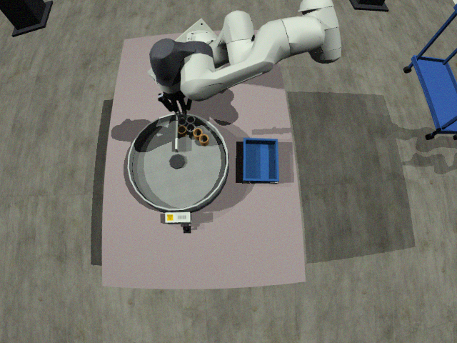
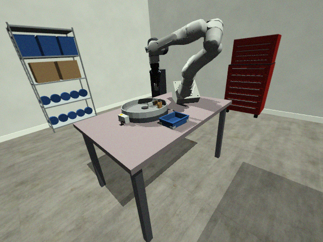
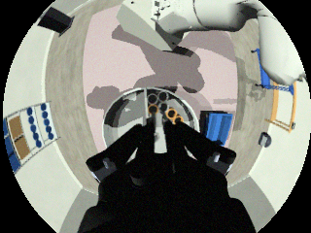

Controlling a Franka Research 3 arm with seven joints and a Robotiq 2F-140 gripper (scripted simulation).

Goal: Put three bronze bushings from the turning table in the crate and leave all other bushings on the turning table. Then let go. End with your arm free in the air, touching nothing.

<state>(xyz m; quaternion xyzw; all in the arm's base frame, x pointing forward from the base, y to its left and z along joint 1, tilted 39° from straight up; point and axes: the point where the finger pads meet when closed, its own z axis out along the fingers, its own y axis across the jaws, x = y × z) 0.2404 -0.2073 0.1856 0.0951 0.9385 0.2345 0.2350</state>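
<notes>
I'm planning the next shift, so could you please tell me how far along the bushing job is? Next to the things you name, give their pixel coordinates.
Nothing looks delivered: the crate (image 1: pixel 260 159) (image 2: pixel 174 119) (image 3: pixel 219 127) shows no bushings inside. Nothing seems in hand; the gripper (image 1: pixel 178 111) (image 2: pixel 156 87) (image 3: pixel 158 116) looks nearly closed above the turning table (image 1: pixel 177 188) (image 2: pixel 144 114) (image 3: pixel 121 127). All three bronze bushings remain to be moved.

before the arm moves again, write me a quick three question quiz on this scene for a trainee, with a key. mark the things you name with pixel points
1. How many bronze bushings stand on the turning table (image 1: pixel 177 188) (image 2: pixel 144 114)?
2. True or false: the blue crate (image 1: pixel 260 181) (image 2: pixel 174 122) (image 3: pixel 218 128) already holds a bushing.
3. Which is nearer the crate in the top view? A) the round dark hub (image 1: pixel 177 161) B) the white box with the yellow label (image 1: pixel 177 217) (image 2: pixel 123 118) C) the rightmost bronze bushing (image 1: pixel 203 143)

Key: 1: three; 2: false; 3: C
</notes>
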